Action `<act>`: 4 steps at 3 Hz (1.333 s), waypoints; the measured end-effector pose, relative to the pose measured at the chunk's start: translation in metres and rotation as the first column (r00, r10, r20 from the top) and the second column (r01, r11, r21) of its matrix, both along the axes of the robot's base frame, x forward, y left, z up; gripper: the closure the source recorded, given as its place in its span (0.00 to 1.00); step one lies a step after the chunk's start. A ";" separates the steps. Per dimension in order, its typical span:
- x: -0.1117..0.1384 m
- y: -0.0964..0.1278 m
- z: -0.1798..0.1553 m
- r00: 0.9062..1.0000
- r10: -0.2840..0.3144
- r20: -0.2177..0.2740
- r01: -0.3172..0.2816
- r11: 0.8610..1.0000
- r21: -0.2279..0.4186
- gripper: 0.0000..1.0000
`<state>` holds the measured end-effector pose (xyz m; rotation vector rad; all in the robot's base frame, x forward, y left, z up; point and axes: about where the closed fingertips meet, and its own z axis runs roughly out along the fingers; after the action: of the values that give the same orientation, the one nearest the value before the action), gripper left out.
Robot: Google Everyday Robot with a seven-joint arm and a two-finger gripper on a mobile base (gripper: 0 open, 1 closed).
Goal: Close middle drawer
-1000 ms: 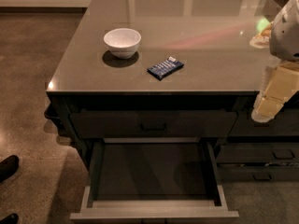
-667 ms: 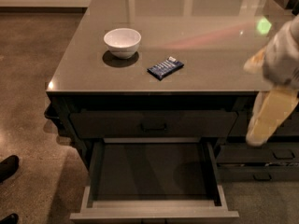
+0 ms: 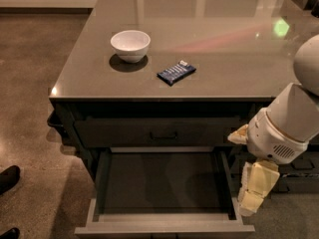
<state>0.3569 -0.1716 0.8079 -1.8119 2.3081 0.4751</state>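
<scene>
The tool [image 3: 254, 193] has dropped beside the open middle drawer [image 3: 164, 222], plain grey inside; tool's state: cannot tell.

dim room | glare on countertop [image 3: 224, 59] | shadow under bowl [image 3: 130, 44] | light likely overhead | pincer [image 3: 255, 193] pale, lower right

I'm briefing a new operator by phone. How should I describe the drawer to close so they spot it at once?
Find the grey counter with a white bowl and a dark packet. Under its front edge is a closed drawer; the middle drawer lies below, beside the hand at its right. It alone is pulled out, its grey inside showing.
</scene>
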 end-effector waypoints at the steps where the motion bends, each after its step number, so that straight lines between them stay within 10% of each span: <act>1: 0.000 0.000 0.000 1.000 0.000 0.000 0.000 1.000 0.000 0.00; 3: -0.020 0.023 -0.055 0.993 0.028 -0.111 -0.023 0.999 0.042 0.00; 4: -0.050 0.071 -0.136 0.963 0.122 -0.239 -0.082 0.982 0.168 0.00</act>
<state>0.3068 -0.1007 0.6722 -1.8951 2.2588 0.9224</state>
